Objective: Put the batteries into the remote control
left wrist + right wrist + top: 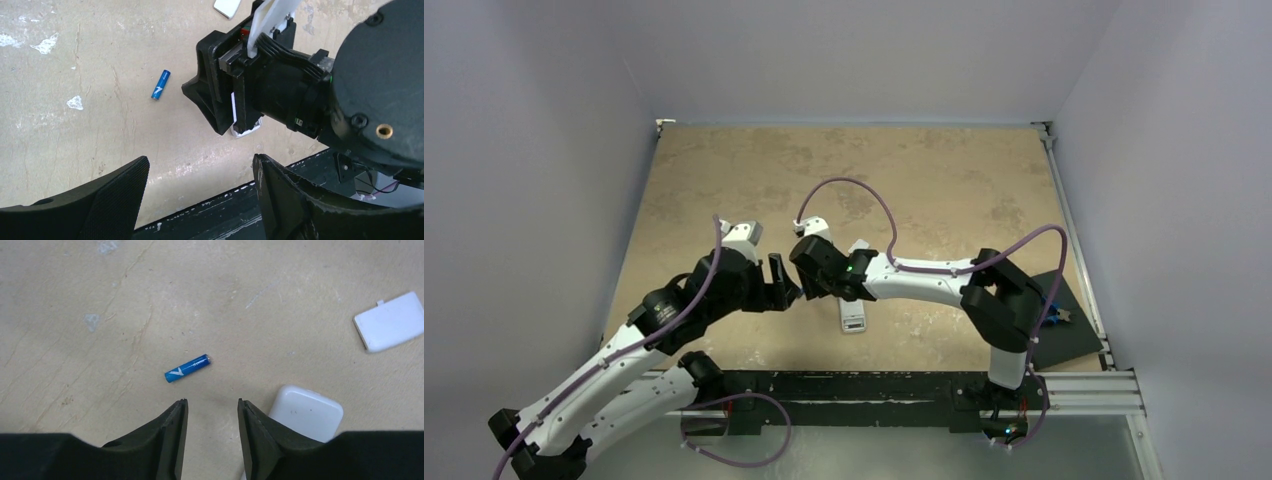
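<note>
Batteries are the concern here, and only the blue battery point(187, 368) shows; the dark one I cannot find in any view.

The right hand point(210, 407) has its jaws about half apart and nothing is between them. Just beyond its fingertips, at about 11 o'clock in the right wrist view, the blue battery lies flat on the counter point(75, 290), near the hand but not touching it. At about 4 o'clock the remote control point(305, 412) lies with its back up and the battery compartment open, and one end is hidden under the hand's finger; I cannot tell if they touch. The small white cover point(390, 322) lies at 2 o'clock, well apart from the hand. The left hand point(200, 165) is wide open and empty, and it hovers close to the right hand.

I judge several dangers:

- The battery is round and lies slanted to the jaws. If the hand comes down without turning, one finger may strike it and make it roll away.
- The gap is rather narrow, so a small error to the side is enough to miss.
- The finger over the remote control may push or tilt it when the hand moves.
- The two hands are very near, so one careless reach could make them collide.
- The battery could also go in with the wrong end first.
</note>
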